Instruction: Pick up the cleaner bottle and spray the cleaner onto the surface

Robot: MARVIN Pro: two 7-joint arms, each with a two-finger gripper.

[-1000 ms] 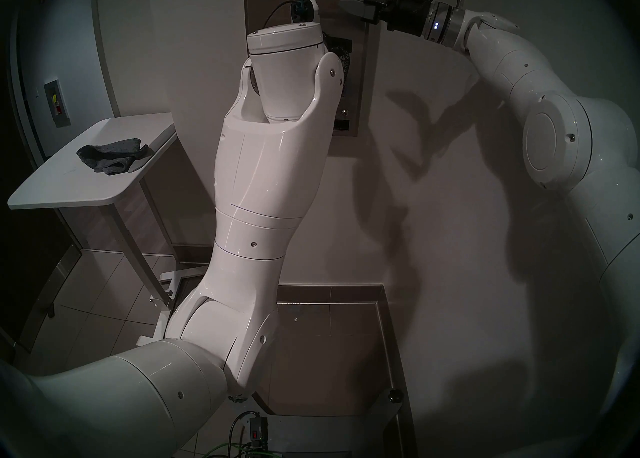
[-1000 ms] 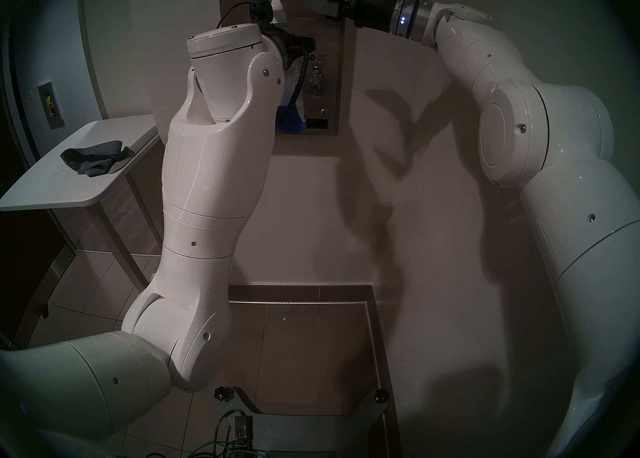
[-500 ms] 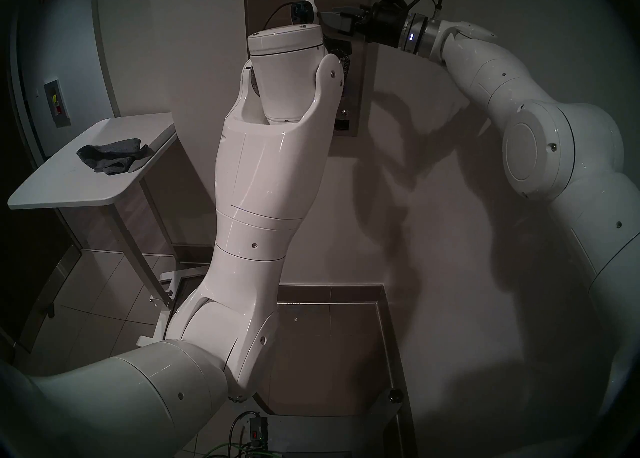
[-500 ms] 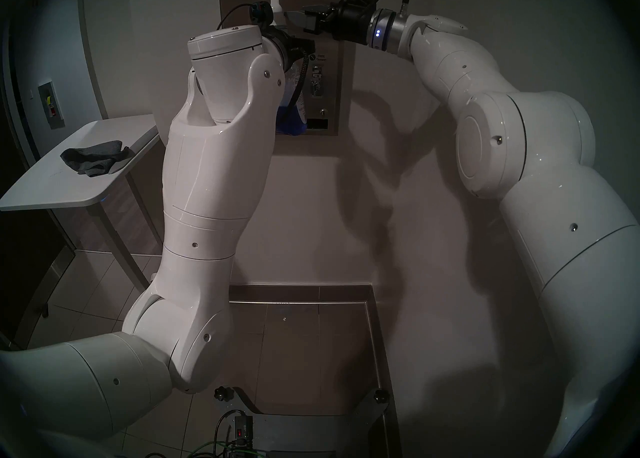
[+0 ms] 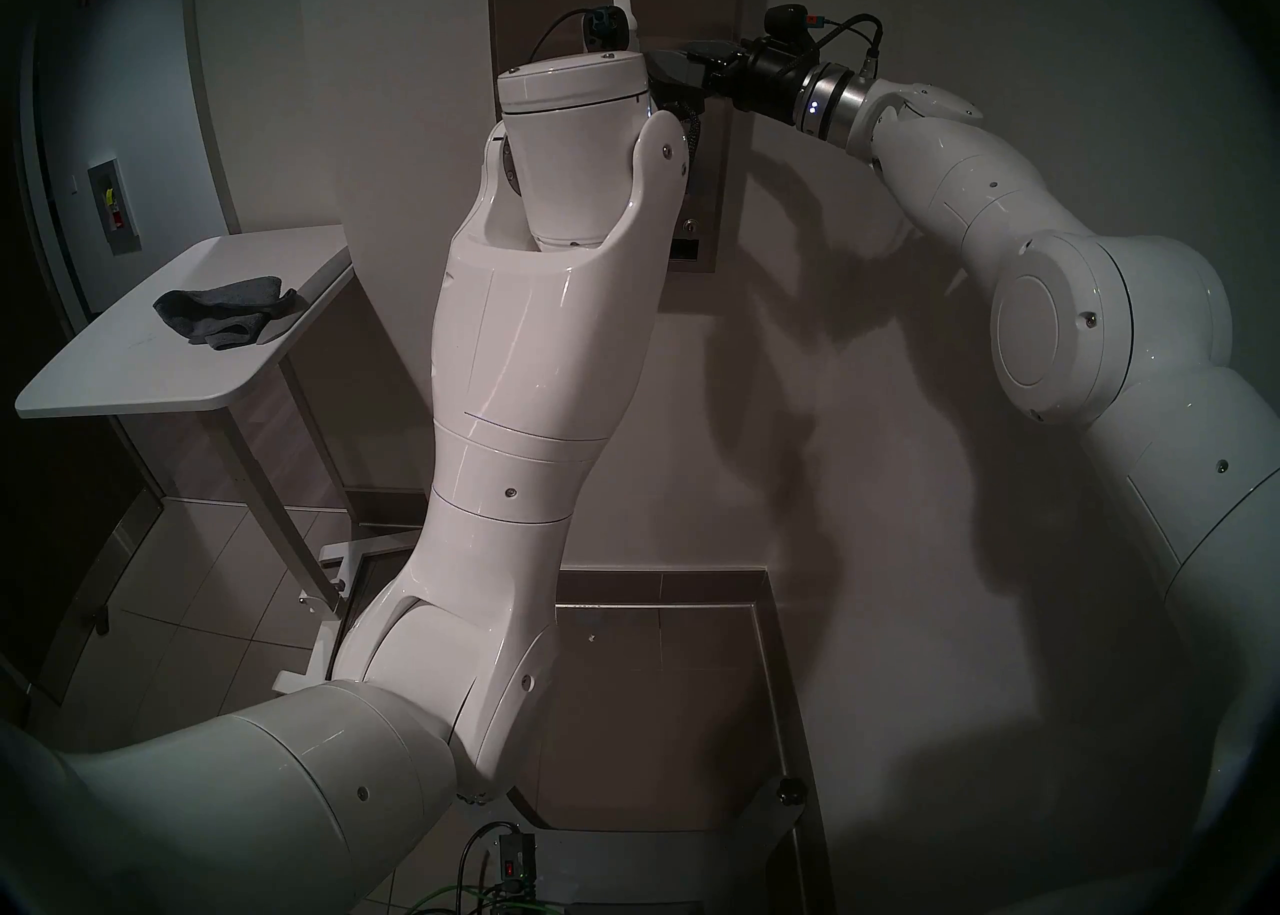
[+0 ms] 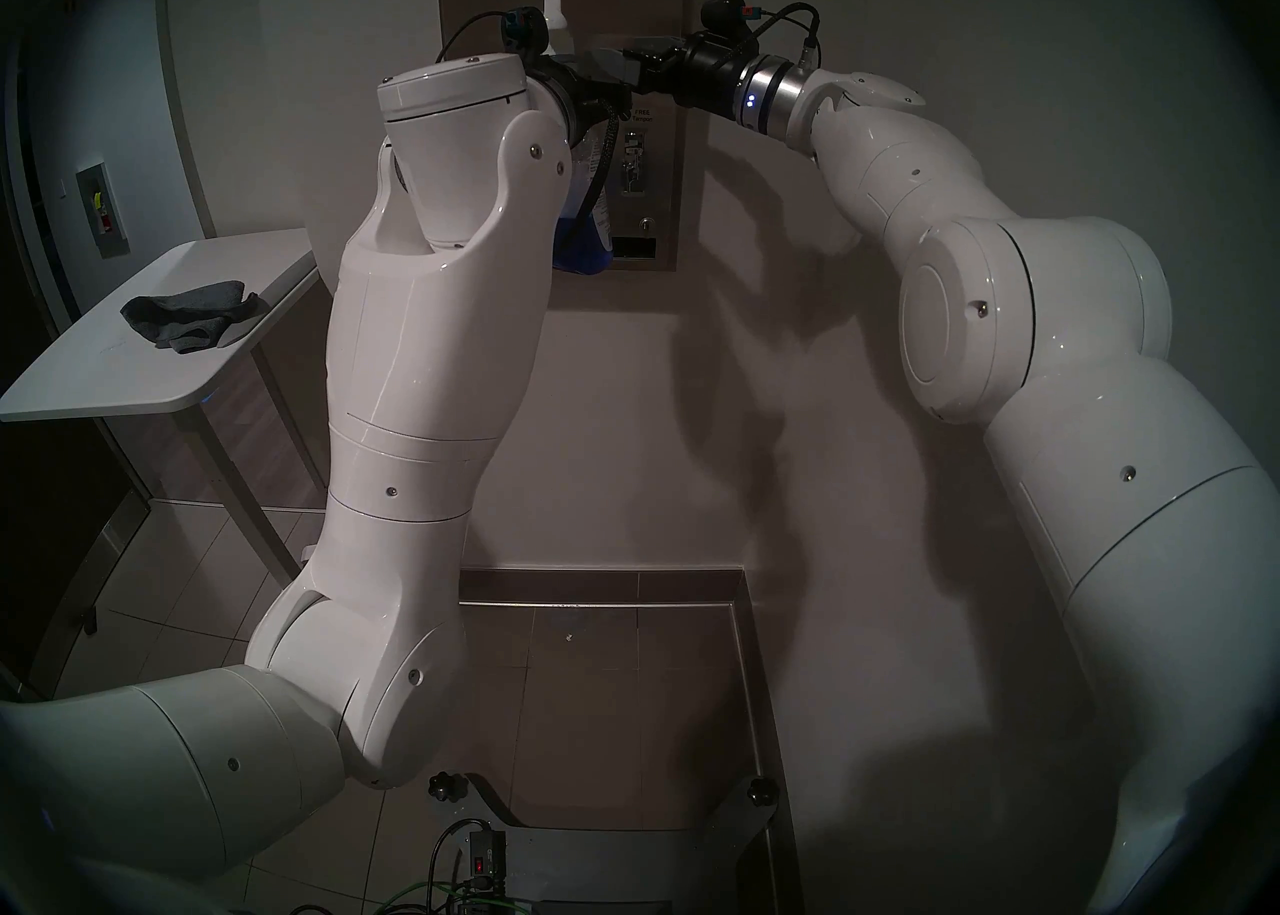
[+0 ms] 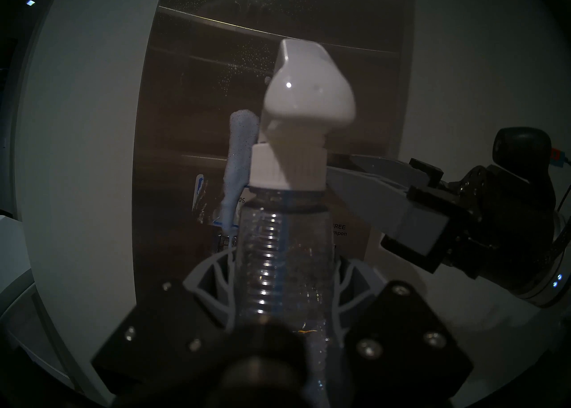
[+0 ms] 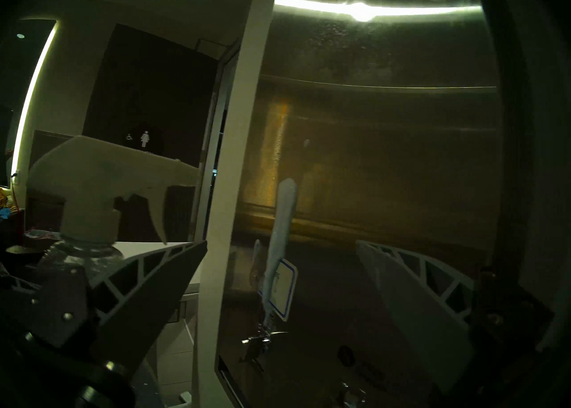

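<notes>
Left wrist view: the left pincer is clenching the spray bottle upright, nozzle facing the foam-streaked dispenser front; the right pincer, spread, is nearing the trigger at right.

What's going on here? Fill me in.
The left gripper is clamped around the neck of the cleaner bottle, holding it upright in front of the stainless-steel wall dispenser. A streak of whitish foam and fine droplets already sit on the steel. The right gripper is open beside the white spray head, its fingers near the trigger but not squeezing it. A dark cloth lies unused on the side table.
</notes>
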